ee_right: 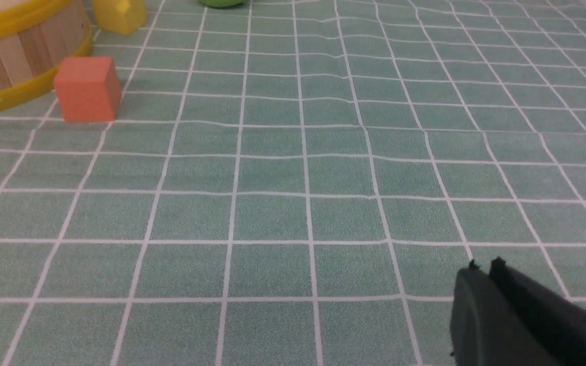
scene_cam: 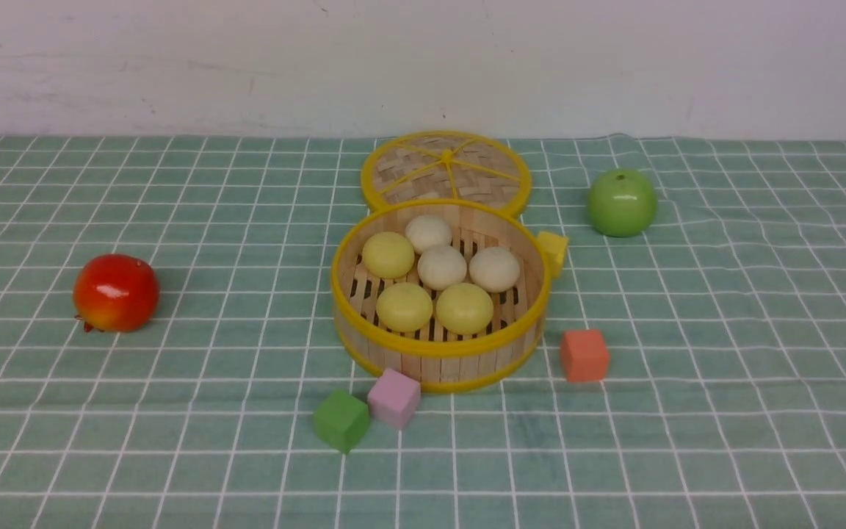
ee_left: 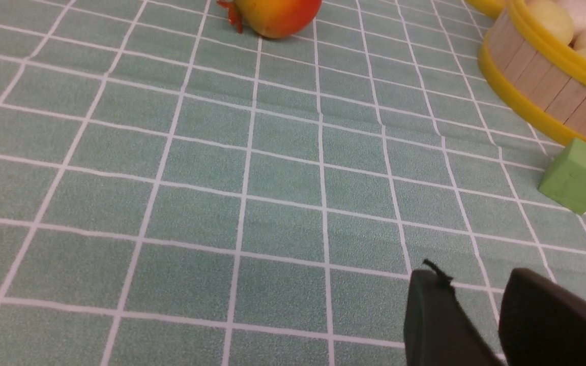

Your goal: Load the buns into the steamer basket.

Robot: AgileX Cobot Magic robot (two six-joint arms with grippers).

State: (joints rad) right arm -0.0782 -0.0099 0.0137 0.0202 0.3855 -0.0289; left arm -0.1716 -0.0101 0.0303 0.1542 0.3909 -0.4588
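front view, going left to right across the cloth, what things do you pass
red pomegranate → green cube → pink cube → steamer basket holding the buns → orange cube → green apple

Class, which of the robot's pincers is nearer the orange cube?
Right. The right pincer faces the orange cube across open cloth; the left pincer sits beyond the green cube, farther off.

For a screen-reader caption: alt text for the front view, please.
A round bamboo steamer basket holds six buns, three yellow and three white, on a green checked cloth. Its lid lies behind; a red pomegranate, green apple and four foam cubes sit around.
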